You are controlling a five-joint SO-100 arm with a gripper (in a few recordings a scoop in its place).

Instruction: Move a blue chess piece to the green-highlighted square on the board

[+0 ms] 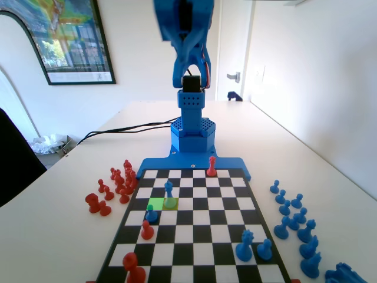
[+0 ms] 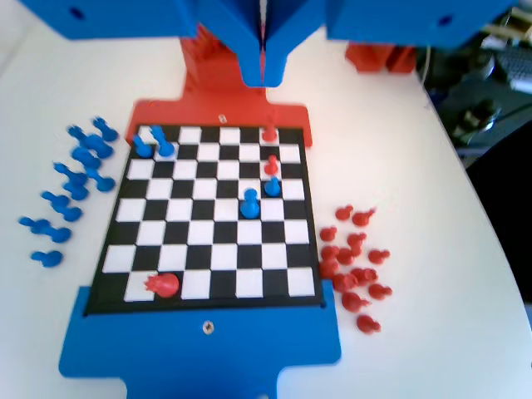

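Note:
The slim blue chess piece [image 1: 169, 193] stands upright on a duller yellow-olive square, touching nothing. The green-highlighted square [image 1: 155, 204] lies directly to its left in the fixed view, with nothing on it. In the wrist view the same piece [image 2: 249, 204] stands near the middle of the board [image 2: 116, 249]. My gripper [image 1: 188, 59] hangs high above the arm's end of the board [image 1: 194, 236], well away from the piece. Its jaws [image 2: 263, 76] are shut with nothing between them.
A blue pawn [image 1: 151, 213] stands just in front of the green square, with a red pawn [image 1: 147, 230] in front of it. Two big blue pieces [image 1: 253, 247] stand front right. A red piece [image 1: 211, 166] stands by the arm. Loose red pieces [image 1: 115, 188] lie left, blue ones [image 1: 294, 218] right.

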